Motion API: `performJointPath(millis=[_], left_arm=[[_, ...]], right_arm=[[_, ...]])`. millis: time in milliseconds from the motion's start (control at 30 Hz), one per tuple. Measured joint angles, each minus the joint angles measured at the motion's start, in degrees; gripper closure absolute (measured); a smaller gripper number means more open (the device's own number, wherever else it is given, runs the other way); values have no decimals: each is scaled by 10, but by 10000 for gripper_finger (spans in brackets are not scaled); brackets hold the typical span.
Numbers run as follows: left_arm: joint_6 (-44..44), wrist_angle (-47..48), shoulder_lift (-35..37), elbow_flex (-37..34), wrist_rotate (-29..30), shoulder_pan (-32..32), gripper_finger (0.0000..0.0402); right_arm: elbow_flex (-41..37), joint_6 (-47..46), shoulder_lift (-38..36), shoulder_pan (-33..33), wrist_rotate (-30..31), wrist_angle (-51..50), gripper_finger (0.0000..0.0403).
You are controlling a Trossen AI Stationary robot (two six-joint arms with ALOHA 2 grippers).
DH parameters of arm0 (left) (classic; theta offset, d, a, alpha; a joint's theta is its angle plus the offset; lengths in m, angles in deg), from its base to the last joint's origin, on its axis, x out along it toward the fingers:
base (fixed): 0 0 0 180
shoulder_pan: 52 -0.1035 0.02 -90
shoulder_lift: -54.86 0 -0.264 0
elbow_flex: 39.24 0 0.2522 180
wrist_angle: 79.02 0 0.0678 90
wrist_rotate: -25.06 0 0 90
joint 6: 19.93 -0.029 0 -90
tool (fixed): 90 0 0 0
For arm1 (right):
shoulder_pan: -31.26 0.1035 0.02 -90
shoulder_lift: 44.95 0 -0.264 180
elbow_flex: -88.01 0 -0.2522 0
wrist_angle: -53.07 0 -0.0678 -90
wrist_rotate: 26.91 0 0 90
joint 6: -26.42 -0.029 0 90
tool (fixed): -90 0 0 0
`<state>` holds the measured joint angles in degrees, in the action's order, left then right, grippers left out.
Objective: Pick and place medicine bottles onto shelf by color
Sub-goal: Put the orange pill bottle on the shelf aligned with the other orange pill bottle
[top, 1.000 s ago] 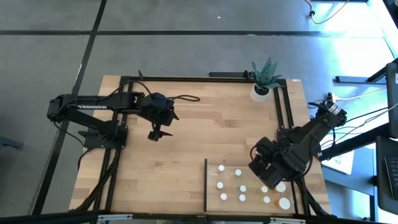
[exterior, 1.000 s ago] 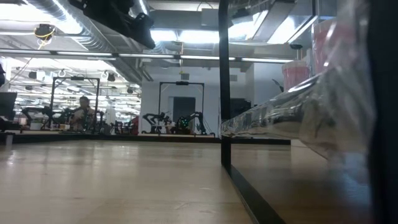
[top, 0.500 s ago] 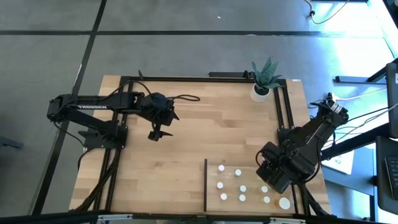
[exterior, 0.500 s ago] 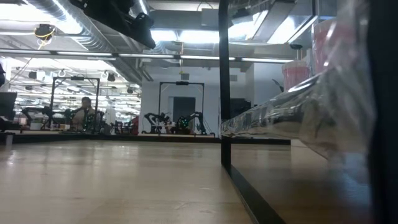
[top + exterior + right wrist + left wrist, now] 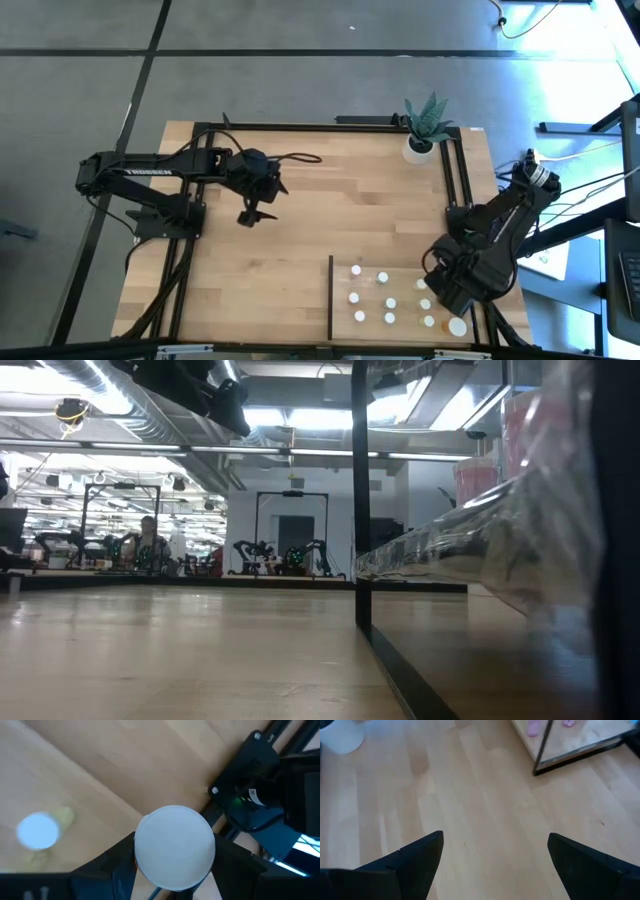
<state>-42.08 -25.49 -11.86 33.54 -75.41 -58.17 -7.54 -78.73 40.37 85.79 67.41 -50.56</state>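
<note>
Since the earlier frames the right gripper (image 5: 455, 300) has shifted toward the table's right edge above the shelf (image 5: 400, 335), exposing a bottle at its inner side, while the left gripper (image 5: 250, 215) hangs unchanged, fingers spread and empty, over bare planks. The right gripper clasps a round, smooth white-capped bottle (image 5: 174, 846) between its dark fingers (image 5: 235, 870); its body is hidden beneath the cap. The other small bottles (image 5: 355, 270) stand in loose rows on the light-wood shelf, edged by a thin dark strip.
</note>
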Motion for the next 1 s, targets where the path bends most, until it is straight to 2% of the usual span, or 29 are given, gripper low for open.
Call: performJointPath(millis=[233,367,633,800,1000], left_arm=[[-30,0,0,0,-61,0,50],[-30,0,0,0,-67,0,50],[-38,0,0,0,-68,0,50],[-38,0,0,0,-68,0,50],[-39,0,0,0,-68,0,50]], right_arm=[[-16,-35,0,12,-1,9,185],[-16,-56,0,17,-12,25,185],[-16,-89,2,31,18,52,185],[-16,-91,5,31,59,72,185],[-16,-100,21,31,59,71,185]])
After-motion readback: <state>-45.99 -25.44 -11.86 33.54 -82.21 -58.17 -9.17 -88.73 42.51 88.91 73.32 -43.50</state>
